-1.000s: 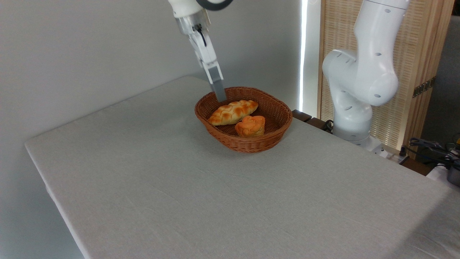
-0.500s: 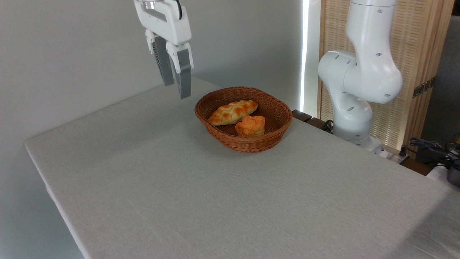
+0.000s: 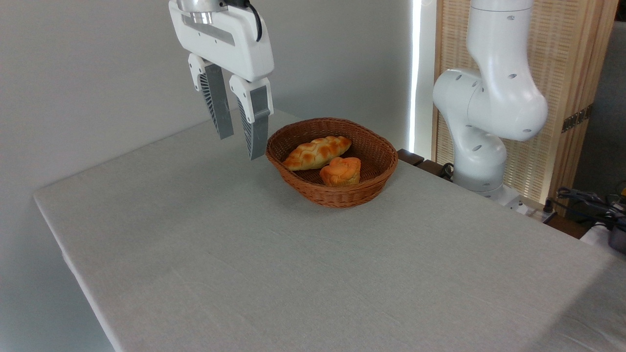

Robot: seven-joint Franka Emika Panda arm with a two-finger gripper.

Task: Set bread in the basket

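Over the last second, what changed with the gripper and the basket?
The gripper left the basket's back rim, swung out to the left and turned, and now hangs open and empty above the table beside the basket. The bread and the bun stayed put inside the basket, which did not move.

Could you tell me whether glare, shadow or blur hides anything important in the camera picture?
In the fixed camera view, a blown-out strip of light runs behind the basket; the bread is evenly lit and sharp; the end effector shows no motion blur, its fingers apart; a soft shadow darkens the table at lower right.
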